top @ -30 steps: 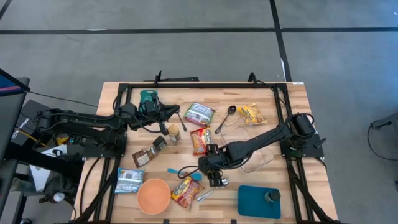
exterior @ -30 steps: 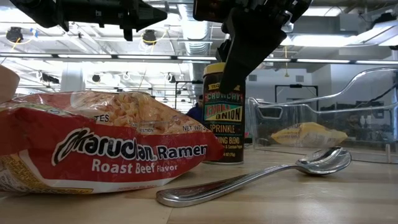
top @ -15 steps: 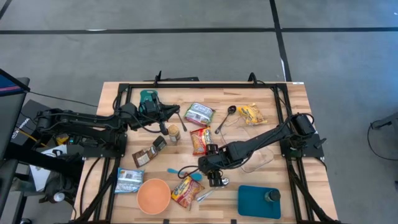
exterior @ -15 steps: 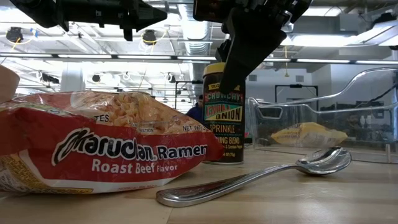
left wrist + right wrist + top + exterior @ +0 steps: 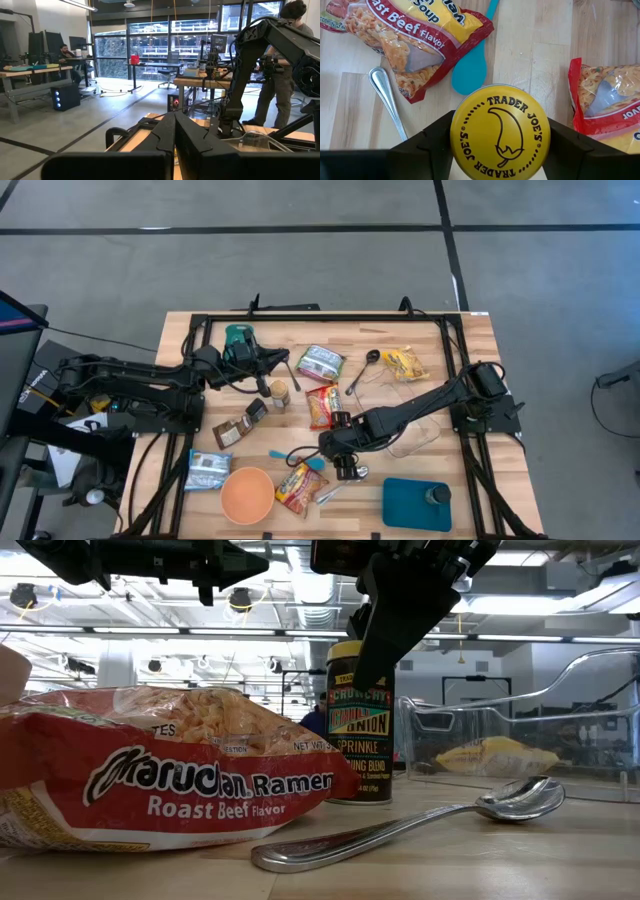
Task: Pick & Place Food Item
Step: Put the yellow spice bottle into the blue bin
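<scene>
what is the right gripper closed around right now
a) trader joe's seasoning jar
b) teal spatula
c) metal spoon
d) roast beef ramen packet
a: in the right wrist view the right gripper's dark fingers sit against both sides of the yellow-lidded Trader Joe's seasoning jar.

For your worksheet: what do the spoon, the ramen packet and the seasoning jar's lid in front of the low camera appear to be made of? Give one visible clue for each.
Spoon: polished metal, likely steel; it mirrors the room.
Ramen packet: thin glossy plastic film; crinkled, printed, partly see-through.
Seasoning jar lid: smooth yellow printed cap, plastic or coated metal; unclear which.
</scene>
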`<state>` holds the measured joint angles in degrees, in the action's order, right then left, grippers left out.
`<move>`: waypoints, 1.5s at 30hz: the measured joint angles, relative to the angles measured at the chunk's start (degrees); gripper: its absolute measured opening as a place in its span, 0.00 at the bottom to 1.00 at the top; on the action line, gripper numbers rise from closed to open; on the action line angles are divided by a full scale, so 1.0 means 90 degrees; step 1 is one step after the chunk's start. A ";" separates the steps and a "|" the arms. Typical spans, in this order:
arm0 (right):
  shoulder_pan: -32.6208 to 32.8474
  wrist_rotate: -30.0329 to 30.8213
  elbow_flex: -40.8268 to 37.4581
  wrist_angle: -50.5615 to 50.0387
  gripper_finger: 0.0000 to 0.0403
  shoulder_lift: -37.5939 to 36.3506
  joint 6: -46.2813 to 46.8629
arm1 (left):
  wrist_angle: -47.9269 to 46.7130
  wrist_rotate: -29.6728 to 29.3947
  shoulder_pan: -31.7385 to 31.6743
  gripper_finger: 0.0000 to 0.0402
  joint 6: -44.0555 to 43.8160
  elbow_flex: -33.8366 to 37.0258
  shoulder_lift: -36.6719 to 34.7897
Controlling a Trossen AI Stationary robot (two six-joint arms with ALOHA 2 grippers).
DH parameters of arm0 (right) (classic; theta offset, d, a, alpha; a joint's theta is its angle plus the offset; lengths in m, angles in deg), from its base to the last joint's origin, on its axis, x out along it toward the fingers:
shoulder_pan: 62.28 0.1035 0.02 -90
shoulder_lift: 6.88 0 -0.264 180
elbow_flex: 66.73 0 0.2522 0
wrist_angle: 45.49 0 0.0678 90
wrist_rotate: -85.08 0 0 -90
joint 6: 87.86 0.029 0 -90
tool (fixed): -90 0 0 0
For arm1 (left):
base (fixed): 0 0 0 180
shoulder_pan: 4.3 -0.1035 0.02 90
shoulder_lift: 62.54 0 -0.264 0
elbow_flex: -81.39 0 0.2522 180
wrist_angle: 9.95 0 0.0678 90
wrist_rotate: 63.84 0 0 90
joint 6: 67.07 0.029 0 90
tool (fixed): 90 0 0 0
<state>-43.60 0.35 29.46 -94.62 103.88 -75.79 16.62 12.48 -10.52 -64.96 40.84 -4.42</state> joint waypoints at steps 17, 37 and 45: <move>0.0000 0.0032 -0.0012 -0.0162 0.55 -0.0324 -0.0002 | 0.0000 -0.0001 -0.0001 0.00 0.0000 0.0000 -0.0001; 0.0307 0.0061 -0.0007 -0.0988 0.55 -0.2183 -0.0053 | 0.0000 -0.0001 0.0000 0.00 0.0000 0.0000 -0.0002; 0.0688 0.0089 -0.0005 -0.1272 0.55 -0.2603 0.0112 | 0.0000 0.0000 -0.0002 0.00 0.0000 0.0000 -0.0002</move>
<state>-37.41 1.16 29.42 -106.07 80.45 -74.78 16.62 12.48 -10.54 -64.96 40.84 -4.44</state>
